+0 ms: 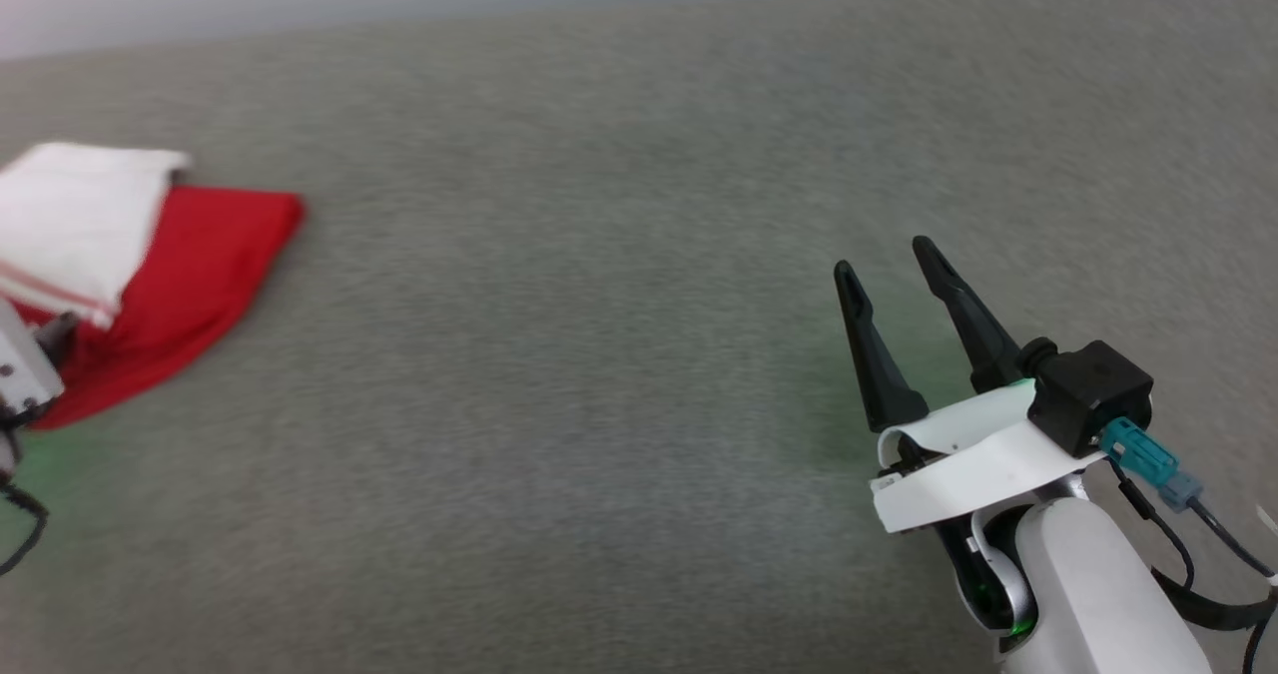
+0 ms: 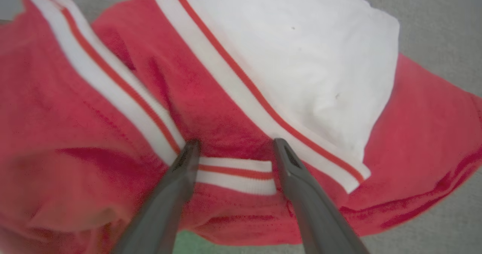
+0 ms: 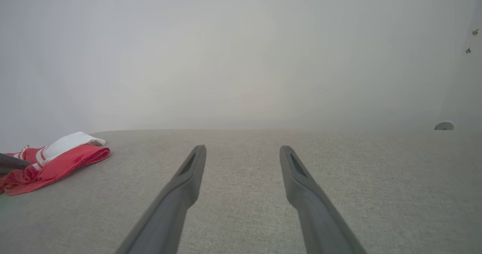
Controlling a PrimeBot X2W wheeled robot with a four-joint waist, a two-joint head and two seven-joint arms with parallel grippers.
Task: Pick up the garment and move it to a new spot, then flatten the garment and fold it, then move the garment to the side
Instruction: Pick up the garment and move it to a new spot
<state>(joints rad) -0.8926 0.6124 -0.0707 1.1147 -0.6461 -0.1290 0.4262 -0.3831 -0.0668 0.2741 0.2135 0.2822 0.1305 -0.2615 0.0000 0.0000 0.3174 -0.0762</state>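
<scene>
The garment [image 1: 200, 275] is bright red, with a white sleeve [image 2: 301, 50] edged in white trim [image 2: 241, 88] carrying a thin red stripe. Under the garment is a mottled grey woven surface [image 1: 599, 374], and behind it a pale grey wall [image 3: 241, 58]. Well apart from the garment, the right gripper [image 1: 884, 257] has black fingers, a white wrist shell [image 1: 978, 454] and a teal connector [image 1: 1133, 446].

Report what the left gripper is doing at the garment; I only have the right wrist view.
Observer: The left gripper is open, with a striped trim band of the garment showing between its fingers.
Operator: Describe how the garment lies up close.
Observer: It is folded over itself, and a white sleeve with a red-striped hem rests on top of the red cloth.
Operator: Say whether the fingers touch it.
Observer: I cannot tell contact from the left wrist view.
</scene>
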